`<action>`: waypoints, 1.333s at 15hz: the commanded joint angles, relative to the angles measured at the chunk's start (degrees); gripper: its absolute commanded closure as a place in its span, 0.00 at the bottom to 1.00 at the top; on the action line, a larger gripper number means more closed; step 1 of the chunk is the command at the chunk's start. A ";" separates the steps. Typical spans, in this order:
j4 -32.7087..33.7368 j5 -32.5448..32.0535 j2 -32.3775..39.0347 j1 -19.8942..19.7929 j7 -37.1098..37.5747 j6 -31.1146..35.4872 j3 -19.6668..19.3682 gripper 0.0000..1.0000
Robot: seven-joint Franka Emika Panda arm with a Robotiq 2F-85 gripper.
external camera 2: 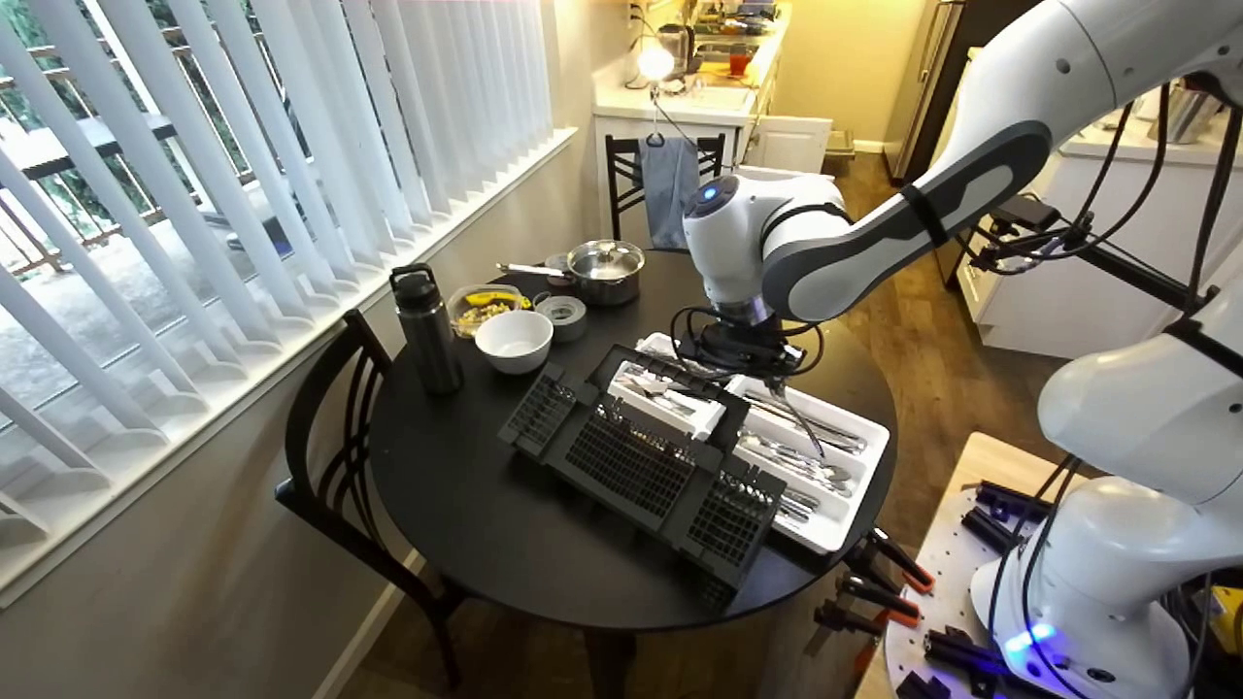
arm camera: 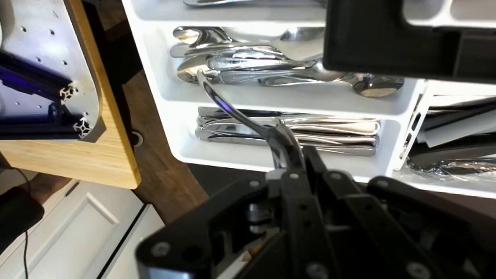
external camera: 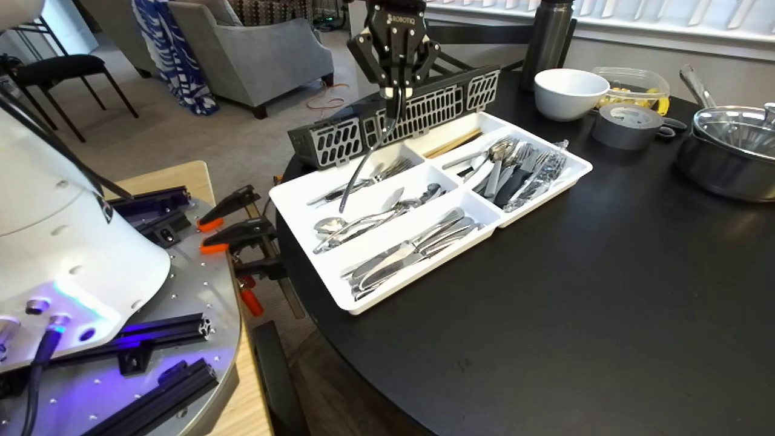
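Black two-fingered gripper (external camera: 397, 94), nearly closed, pinches a curved silver metal utensil (arm camera: 254, 124).
I should move gently: divided white plastic tray (external camera: 290, 200) below.

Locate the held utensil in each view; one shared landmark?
In an exterior view: held utensil, above center, slanting down-left.
In an exterior view: held utensil, right of center, slanting down-right.
In the wrist view: held utensil, center, running up-left from the gripper.
Shared landmark: white cutlery tray, in all three.
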 commanded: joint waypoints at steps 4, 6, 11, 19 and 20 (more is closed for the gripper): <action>1.65 -1.06 -1.43 7.15 -0.70 -1.33 -6.16 0.56; 2.13 -1.33 -1.57 8.62 -0.53 -1.47 -7.50 0.43; 3.31 -1.52 -1.76 10.95 0.28 -1.20 -9.70 0.12; 2.65 -0.75 -3.80 2.44 5.67 4.09 -2.87 0.00; 4.04 -0.80 -2.59 5.83 3.64 1.66 -5.65 0.00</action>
